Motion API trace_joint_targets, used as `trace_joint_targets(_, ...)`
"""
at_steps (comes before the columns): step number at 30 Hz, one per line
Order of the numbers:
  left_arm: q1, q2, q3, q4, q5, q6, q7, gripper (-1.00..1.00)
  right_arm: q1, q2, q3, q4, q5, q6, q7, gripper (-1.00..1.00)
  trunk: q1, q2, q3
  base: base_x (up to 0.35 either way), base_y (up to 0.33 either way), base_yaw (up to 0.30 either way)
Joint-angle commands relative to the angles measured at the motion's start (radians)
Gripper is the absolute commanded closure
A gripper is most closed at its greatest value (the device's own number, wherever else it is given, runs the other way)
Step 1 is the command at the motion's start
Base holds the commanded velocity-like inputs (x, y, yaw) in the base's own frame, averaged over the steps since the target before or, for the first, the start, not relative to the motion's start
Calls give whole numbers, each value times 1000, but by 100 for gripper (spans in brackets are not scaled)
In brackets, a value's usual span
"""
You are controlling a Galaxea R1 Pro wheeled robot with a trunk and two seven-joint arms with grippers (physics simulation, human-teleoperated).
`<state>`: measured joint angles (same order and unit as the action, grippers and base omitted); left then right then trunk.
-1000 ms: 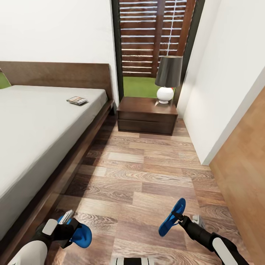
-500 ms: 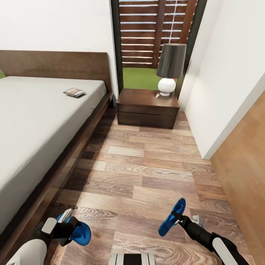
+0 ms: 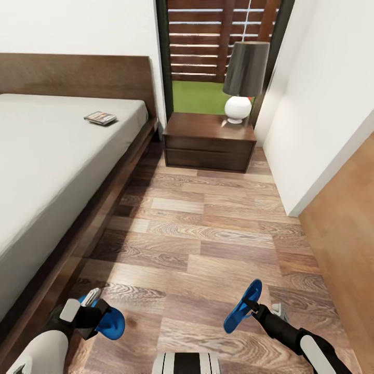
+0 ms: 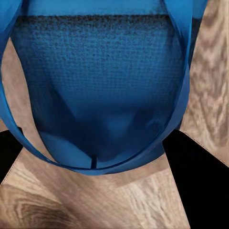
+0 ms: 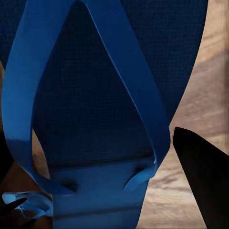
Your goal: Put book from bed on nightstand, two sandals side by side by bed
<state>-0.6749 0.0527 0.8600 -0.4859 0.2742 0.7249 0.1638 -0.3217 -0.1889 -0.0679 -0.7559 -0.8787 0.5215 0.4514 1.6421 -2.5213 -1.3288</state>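
Two end effectors are seen low in the head view, each clamped on one blue sandal: the left end effector (image 3: 88,317) holds the left sandal (image 3: 110,322) beside the bed (image 3: 52,156), the right end effector (image 3: 255,307) holds the right sandal (image 3: 241,307) above the floor (image 3: 208,239). One book (image 3: 100,118) lies on the mattress near the headboard. One nightstand (image 3: 208,143) carries one lamp (image 3: 243,83).

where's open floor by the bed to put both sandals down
Bare wood floor runs between the bed frame and the white wall, up to the nightstand. The nightstand top is crowded at its right corner by the lamp.
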Motion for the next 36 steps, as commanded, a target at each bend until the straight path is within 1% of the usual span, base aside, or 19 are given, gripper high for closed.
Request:
trace_joint_targets(1,-1,-1,4,-2,12,4,11,100,0,0,-3,0,-8,9,1,100,0,-1,-5,0,0,0)
trace_joint_targets(12,-15,-28,2,-8,13,4,19,100,0,-1,-4,0,-9,10,2,100,5,-3,-47,0,0,0)
trace_joint_targets(22,-15,-29,2,-18,13,4,19,100,0,-1,-4,0,-9,17,6,100,10,-5,-86,0,0,0)
trace_joint_targets(26,-15,-30,2,-38,13,4,19,100,0,-1,-4,0,-9,17,11,100,11,-6,-101,0,0,0)
trace_joint_targets(29,-15,-30,2,-48,13,4,18,100,0,-1,-4,-1,-9,17,43,100,13,-7,-113,0,0,0)
trace_joint_targets(30,-15,-30,2,-49,13,4,18,100,0,-1,-4,-3,-9,17,64,100,13,-7,-113,0,0,0)
trace_joint_targets(33,-15,-30,2,-53,13,4,17,100,0,-3,-4,-28,-9,17,148,100,13,-7,-113,0,0,0)
trace_joint_targets(34,-15,-30,2,-53,13,4,17,100,0,-3,-4,-32,-8,17,165,100,13,-7,-113,0,0,0)
trace_joint_targets(36,-16,-31,2,-59,13,4,17,100,0,-6,-5,-42,-8,17,248,100,13,-7,-113,0,0,0)
